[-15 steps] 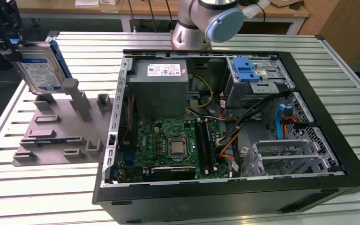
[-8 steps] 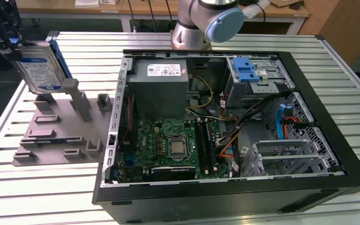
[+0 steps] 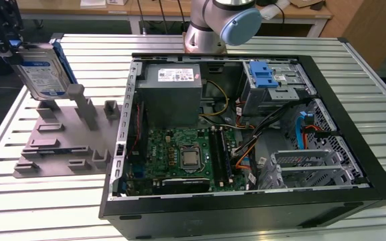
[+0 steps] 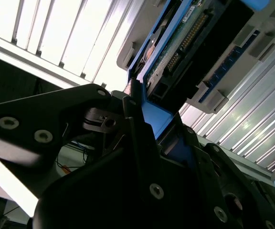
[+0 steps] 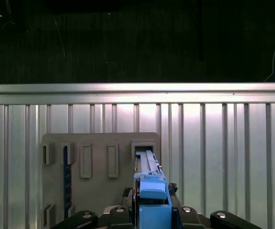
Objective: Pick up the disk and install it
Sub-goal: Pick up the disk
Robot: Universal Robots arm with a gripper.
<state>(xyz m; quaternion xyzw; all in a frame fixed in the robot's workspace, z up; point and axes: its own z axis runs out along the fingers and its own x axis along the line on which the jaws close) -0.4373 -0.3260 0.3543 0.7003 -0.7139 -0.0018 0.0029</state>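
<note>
The disk (image 3: 40, 73) is a silver drive with a white-and-blue label in a blue plastic bracket. It stands on edge at the exterior view's left, over the grey holder block (image 3: 62, 145). My gripper (image 3: 8, 42) is shut on its upper end. In the second wrist view the black fingers (image 4: 133, 125) clamp the blue bracket (image 4: 154, 117), with the disk's connector side (image 4: 185, 43) beyond. In the first wrist view the disk (image 5: 149, 179) runs from my gripper (image 5: 152, 212) down to a slot (image 5: 143, 147) in the holder. I cannot tell whether it still touches the slot.
An open black computer case (image 3: 327, 95) lies on the slatted metal table (image 3: 52, 211), showing a green motherboard (image 3: 183, 153), a grey power-supply box (image 3: 169, 95) and a grey drive cage with a blue latch (image 3: 265, 75). The arm's base (image 3: 213, 27) stands behind the case.
</note>
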